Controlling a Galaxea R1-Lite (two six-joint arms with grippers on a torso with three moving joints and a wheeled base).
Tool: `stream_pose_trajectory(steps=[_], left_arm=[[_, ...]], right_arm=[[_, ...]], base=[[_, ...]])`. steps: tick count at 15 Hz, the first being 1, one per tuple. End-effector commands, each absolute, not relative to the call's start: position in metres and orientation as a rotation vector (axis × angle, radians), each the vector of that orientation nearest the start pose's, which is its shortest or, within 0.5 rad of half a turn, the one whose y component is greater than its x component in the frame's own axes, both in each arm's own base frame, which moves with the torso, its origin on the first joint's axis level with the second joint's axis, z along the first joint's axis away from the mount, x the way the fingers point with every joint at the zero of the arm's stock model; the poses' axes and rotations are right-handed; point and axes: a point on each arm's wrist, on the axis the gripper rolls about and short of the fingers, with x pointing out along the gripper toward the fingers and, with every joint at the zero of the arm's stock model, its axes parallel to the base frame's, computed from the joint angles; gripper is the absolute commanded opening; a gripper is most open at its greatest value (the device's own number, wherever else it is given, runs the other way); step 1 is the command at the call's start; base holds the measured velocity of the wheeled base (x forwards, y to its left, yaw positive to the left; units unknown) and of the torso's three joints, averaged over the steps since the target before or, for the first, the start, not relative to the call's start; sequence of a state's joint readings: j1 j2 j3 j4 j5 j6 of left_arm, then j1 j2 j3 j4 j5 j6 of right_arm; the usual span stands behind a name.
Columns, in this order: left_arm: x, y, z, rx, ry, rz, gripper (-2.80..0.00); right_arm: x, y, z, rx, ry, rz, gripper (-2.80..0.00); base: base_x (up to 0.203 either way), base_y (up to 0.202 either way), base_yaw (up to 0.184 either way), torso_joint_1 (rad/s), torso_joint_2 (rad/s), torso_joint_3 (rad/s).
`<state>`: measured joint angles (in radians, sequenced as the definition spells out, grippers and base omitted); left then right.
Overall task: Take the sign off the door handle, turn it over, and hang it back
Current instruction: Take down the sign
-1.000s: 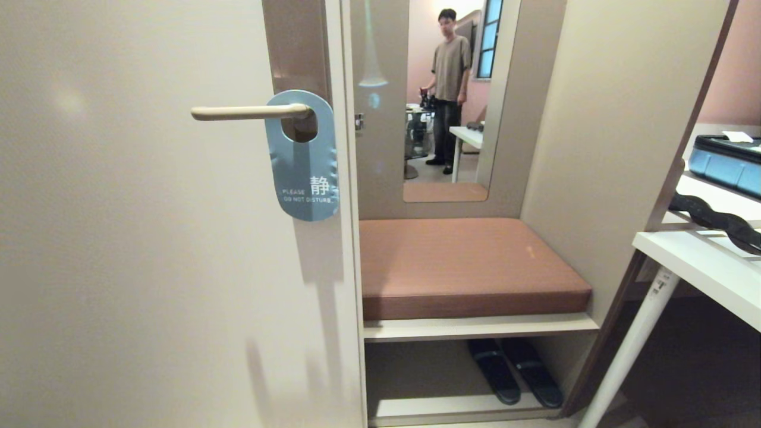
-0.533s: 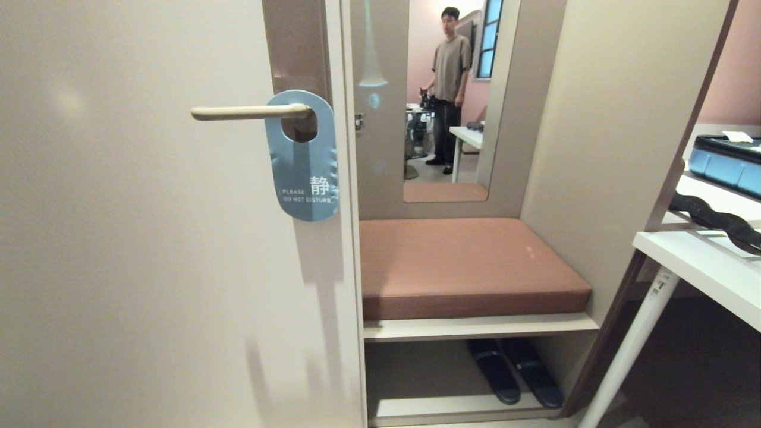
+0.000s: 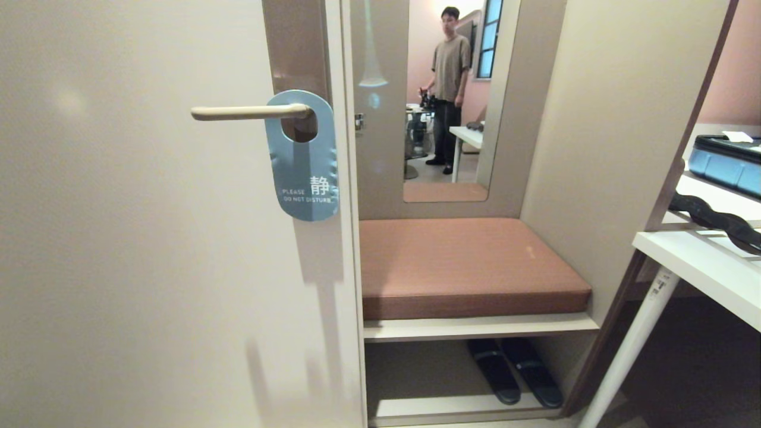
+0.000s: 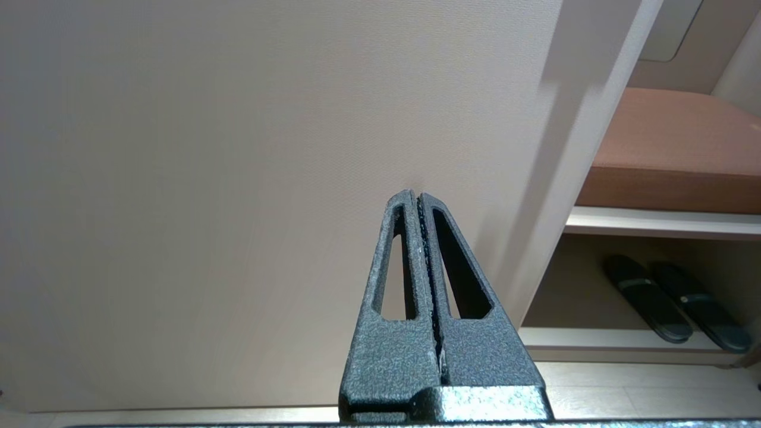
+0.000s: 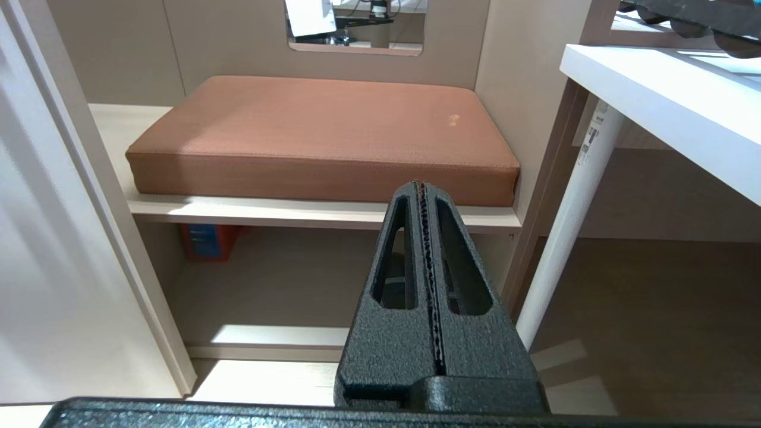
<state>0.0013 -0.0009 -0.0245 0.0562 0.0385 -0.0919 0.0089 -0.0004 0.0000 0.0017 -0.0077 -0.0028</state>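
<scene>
Nothing has changed over the last second: sign [image 3: 302, 156] hangs blue side out on the door handle [image 3: 250, 111], untouched. My left gripper [image 4: 418, 196] is clenched empty, low in front of the door; my right gripper [image 5: 421, 185] is clenched empty too, pointing at the bench cushion [image 5: 321, 134]. Neither arm shows in the head view. Task not started; first I need to reach up.

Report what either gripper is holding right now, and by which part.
Nothing is held. The left gripper and the right gripper are both shut and empty, low and away from the sign, which hangs by its hole on the door handle.
</scene>
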Motion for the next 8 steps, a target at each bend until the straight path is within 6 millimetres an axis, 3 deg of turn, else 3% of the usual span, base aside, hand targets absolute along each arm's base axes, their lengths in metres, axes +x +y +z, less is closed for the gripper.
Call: stream_pose_trajectory(steps=[1,8], left_arm=[[-0.0248,0.0008,0.0763,-0.091,0.031,0.041,-2.8],[-0.0248,0.0009,0.0764,-0.093,0.03,0.043,-2.8]], right_arm=[[-0.0228,-0.0004,0.0753,-0.003,0.002,0.002,-2.8],[-0.0228,-0.0004,0.0753,-0.003,0.002,0.002,-2.8]], base=[[0.0,0.0,0.0,0.0,0.0,0.0],[0.0,0.0,0.0,0.0,0.0,0.0]])
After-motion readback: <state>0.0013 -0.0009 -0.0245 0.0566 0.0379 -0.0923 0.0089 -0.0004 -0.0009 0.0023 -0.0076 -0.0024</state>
